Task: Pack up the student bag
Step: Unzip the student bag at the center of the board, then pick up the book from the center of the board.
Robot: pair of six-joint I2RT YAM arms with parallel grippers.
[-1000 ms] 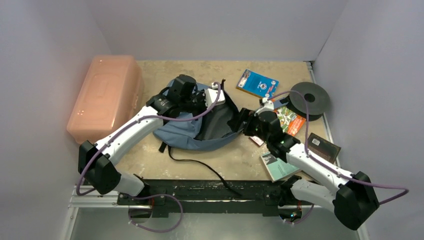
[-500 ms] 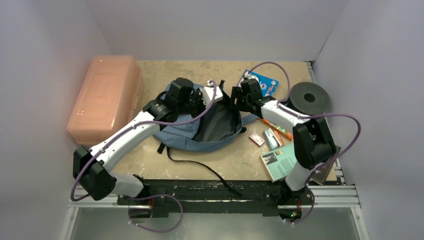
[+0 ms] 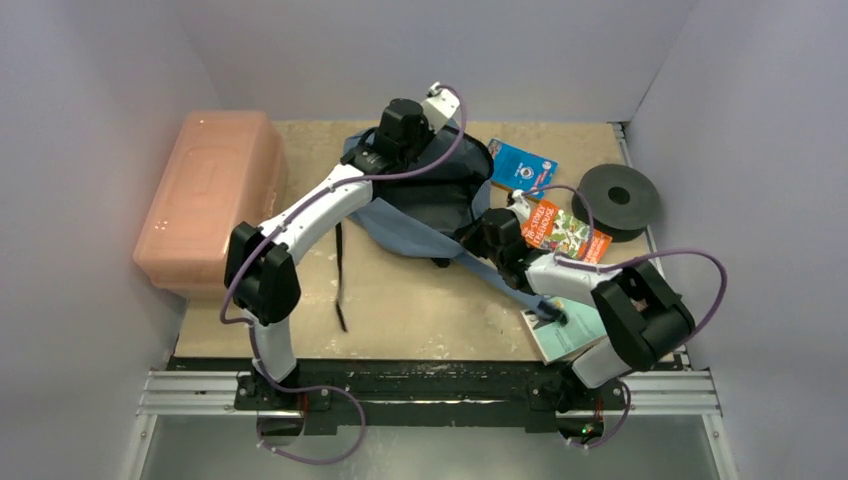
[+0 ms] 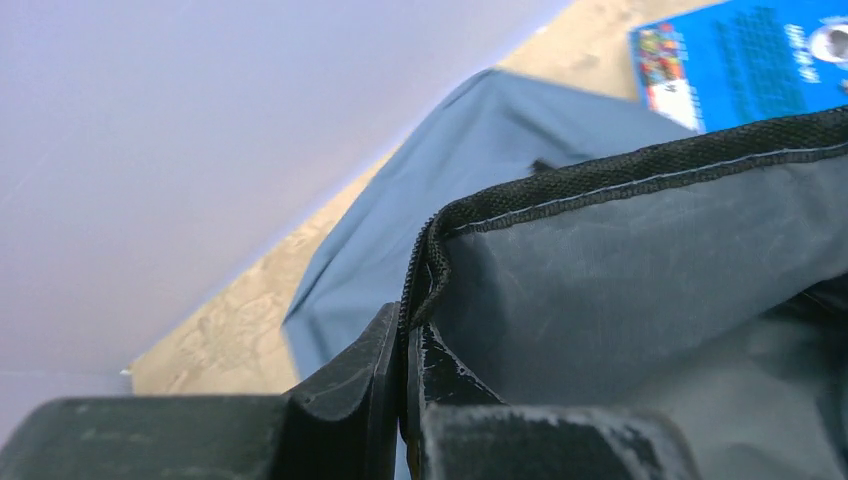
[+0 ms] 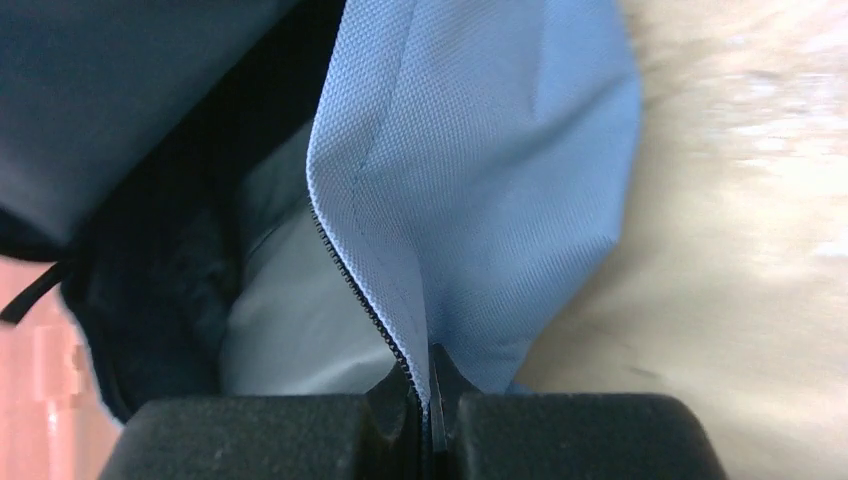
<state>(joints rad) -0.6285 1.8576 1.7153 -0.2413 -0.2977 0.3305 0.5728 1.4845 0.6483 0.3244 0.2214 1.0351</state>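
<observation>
Pink box [image 3: 210, 195] far left; blue packet [image 3: 522, 165], black spool [image 3: 620, 197], orange booklet [image 3: 562, 233] right; pale booklet [image 3: 565, 340] near edge.

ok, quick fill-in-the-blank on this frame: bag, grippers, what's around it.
1. The left gripper is ____ on the black zipper edge of the student bag.
2. The right gripper pinches the light blue zipper edge of the same ____.
3. In the top view, the salmon-pink box lies on the bag's ____ side.

Missing words: shut; bag; left.
</observation>
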